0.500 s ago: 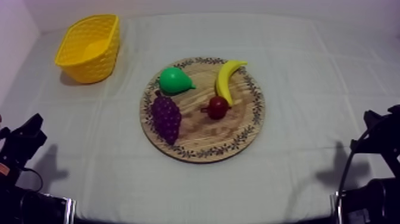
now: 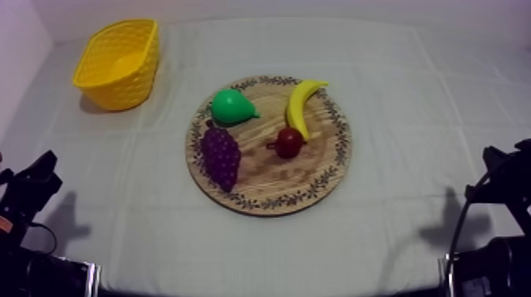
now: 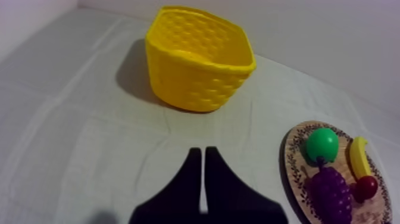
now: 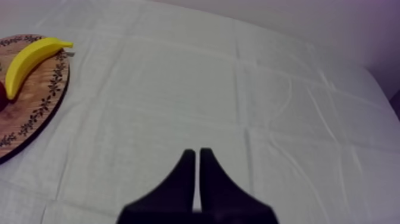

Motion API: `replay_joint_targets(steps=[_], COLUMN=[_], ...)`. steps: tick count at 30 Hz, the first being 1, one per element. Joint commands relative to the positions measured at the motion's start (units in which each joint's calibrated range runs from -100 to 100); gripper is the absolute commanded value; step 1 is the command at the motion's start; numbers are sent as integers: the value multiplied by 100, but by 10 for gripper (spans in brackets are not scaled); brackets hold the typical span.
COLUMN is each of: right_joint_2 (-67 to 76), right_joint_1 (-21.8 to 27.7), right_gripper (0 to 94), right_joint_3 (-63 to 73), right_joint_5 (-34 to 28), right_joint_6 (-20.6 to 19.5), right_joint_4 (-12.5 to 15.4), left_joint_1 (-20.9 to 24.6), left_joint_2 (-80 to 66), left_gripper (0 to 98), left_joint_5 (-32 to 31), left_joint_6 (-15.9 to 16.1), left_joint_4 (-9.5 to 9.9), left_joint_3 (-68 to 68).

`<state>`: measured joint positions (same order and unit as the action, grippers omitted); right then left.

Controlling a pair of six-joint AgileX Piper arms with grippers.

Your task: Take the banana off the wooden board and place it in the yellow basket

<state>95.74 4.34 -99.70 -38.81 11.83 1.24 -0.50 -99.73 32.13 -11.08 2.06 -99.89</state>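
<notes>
The banana (image 2: 295, 107) is hemmed at one end by the small red fruit (image 2: 289, 142); bare counter (image 2: 170, 107) is left between wooden board (image 2: 269, 180) and yellow basket (image 2: 118, 85).

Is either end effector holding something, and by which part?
Nothing is held: left end effector and right end effector are shut empty; banana lies on the wooden board.

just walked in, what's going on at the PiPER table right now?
Nothing is held yet. The left end effector and right end effector are both shut on nothing over the grey-white cloth. The curved yellow toy banana lies on the round wooden board with the patterned rim, beside a green pear, a purple bunch of grapes and a small red fruit. The yellow woven basket stands off the board at the far left.
</notes>
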Motion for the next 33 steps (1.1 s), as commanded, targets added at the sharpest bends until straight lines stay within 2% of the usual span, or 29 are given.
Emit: replay_joint_targets(steps=[1,33], right_joint_2=[2,2], right_joint_1=[2,2], right_gripper=[4,4], right_joint_3=[3,3], right_joint_5=[2,2], right_joint_6=[1,1], right_joint_4=[1,1], left_joint_1=[3,-57], left_joint_2=[-1,-1], left_gripper=[1,1], left_joint_5=[5,118], left_joint_6=[1,78], left_joint_4=[1,-6], left_joint_3=[0,31])
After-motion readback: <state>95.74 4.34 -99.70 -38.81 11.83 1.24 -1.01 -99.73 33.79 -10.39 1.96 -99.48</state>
